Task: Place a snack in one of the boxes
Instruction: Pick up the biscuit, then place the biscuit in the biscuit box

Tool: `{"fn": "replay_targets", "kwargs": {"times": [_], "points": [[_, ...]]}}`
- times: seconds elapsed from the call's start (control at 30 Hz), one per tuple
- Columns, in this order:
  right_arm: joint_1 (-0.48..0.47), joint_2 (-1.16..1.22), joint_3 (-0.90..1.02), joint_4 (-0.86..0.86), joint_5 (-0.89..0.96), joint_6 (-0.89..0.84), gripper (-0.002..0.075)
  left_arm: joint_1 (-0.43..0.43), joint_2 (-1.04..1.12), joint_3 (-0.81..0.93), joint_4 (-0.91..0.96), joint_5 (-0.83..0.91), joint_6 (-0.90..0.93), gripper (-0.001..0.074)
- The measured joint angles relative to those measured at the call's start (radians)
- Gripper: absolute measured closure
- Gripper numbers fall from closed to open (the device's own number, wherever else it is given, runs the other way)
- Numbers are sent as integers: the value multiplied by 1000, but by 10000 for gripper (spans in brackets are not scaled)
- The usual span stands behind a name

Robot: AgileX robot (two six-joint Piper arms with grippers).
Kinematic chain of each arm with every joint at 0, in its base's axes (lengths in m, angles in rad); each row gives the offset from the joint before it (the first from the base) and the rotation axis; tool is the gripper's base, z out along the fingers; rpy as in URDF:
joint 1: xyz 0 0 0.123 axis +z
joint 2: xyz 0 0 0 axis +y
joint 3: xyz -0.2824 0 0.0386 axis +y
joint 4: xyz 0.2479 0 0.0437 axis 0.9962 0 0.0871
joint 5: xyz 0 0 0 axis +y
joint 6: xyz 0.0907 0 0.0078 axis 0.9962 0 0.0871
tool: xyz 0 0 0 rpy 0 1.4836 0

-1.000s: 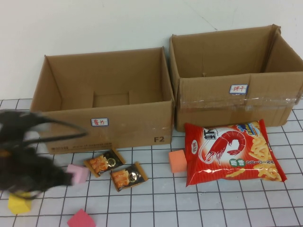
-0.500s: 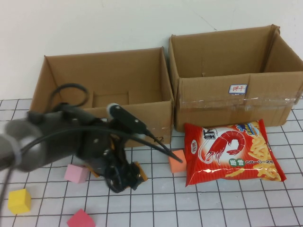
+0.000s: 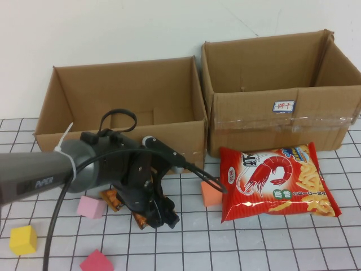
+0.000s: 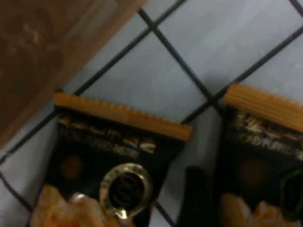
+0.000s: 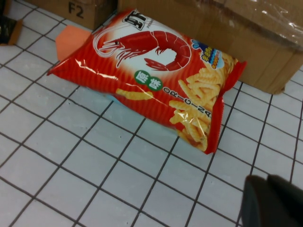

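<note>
Directly below the left end effector [image 3: 161,214], state unclear, lie two dark snack packets [image 4: 109,175]; right end effector [image 5: 272,205] parked.

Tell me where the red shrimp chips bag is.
In the high view, the red shrimp chips bag lies flat on the table's right side, before the right box, beside the orange block.

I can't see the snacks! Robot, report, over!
Left gripper low over the two dark packets, nothing held yet. Right gripper near the shrimp chips, not visible from above. Both boxes open, nothing blocking.
</note>
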Motion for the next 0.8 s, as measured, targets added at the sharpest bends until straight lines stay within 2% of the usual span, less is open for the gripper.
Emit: {"fn": "replay_targets", "kwargs": {"times": [0.2, 0.27, 0.4, 0.5, 0.63, 0.73, 0.8], "points": [[0, 0, 0, 0, -2, -4, 727, -1, 2, -4, -31, 13, -4, 463], [0, 0, 0, 0, -4, -4, 727, -1, -2, -9, -46, 26, -6, 498], [0, 0, 0, 9, -8, -4, 727, -1, -16, -38, -76, 123, -6, 608], [0, 0, 0, 11, -8, -8, 727, -1, -29, -103, -110, 287, -1, 610], [0, 0, 0, 15, -17, -14, 727, -1, -76, -288, -171, 483, 43, 610], [0, 0, 0, 16, -24, -18, 727, -1, -102, -458, -222, 486, 95, 610], [0, 0, 0, 16, -26, -18, 727, -1, -107, -556, -255, 395, 121, 610]]}}
